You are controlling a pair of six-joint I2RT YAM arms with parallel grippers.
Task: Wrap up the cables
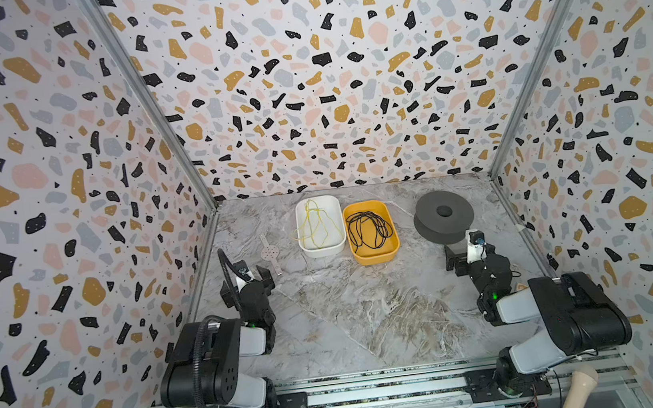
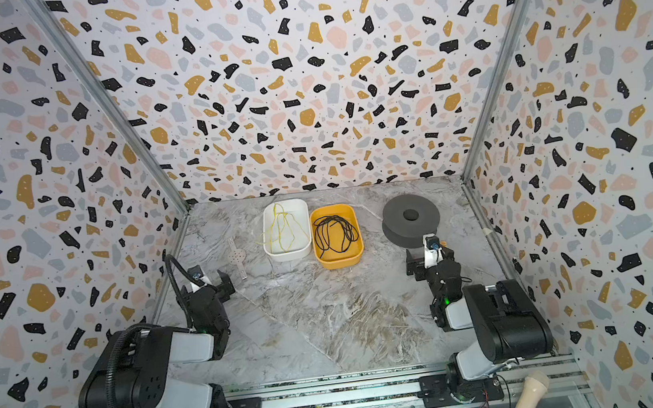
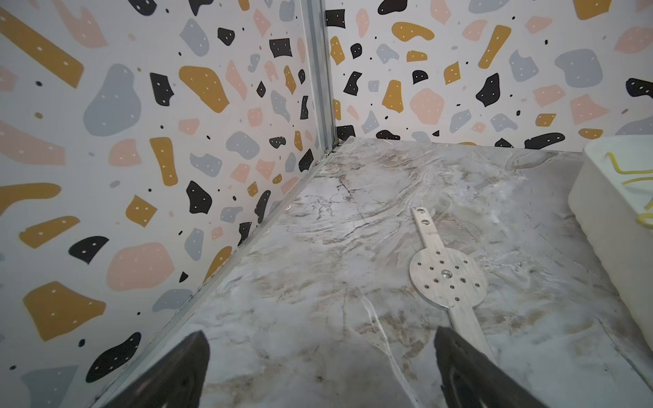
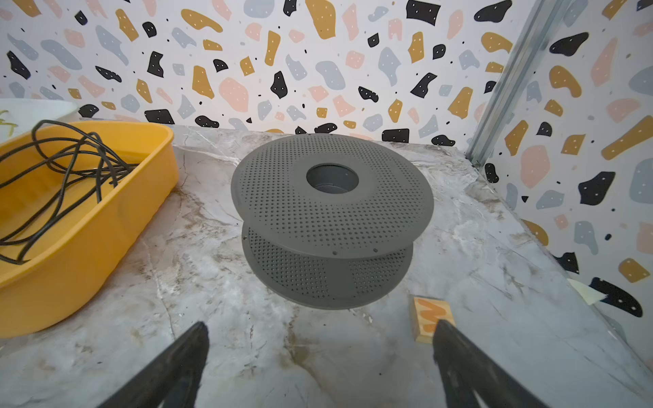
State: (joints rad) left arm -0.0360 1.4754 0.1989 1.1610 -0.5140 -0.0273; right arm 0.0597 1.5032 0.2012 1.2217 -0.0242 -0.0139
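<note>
I see the cable, a long thin black cord (image 1: 369,229) (image 2: 336,234) (image 4: 63,169), lying in loose tangled loops inside the yellow oblong plastic tub (image 1: 377,258) (image 2: 340,263) (image 4: 88,247). That tub stands toward the far edge of the grey marbled worktop (image 1: 370,313), about midway along it. Just beside it, on the side toward the left edge, sits a white oblong plastic tub (image 1: 324,250) (image 2: 289,255) (image 3: 618,229) holding a thin yellow cord (image 1: 313,227) (image 2: 283,226) (image 3: 622,169), part of which drapes over its rim. A dark grey perforated spool with two round flanges and a hollow hub (image 1: 425,206) (image 2: 395,216) (image 4: 332,219) stands near the far right corner, apart from the yellow tub with a strip of bare marble between them. A flat silver metal strip with a round drilled middle (image 1: 270,253) (image 2: 237,256) (image 3: 447,279) lies close to the left edge. My left gripper (image 3: 321,339) hangs near that strip's nearer end, jaws spread wide and holding nothing. My right gripper (image 4: 321,328) hangs just short of the spool, near the right edge, likewise spread wide and empty. A small pale wooden block (image 4: 429,318) lies on the worktop beside one of its fingers. The block carries an orange zigzag mark that I cannot read as a letter. From the tubs to the near edge, open marble runs between my two arms.
</note>
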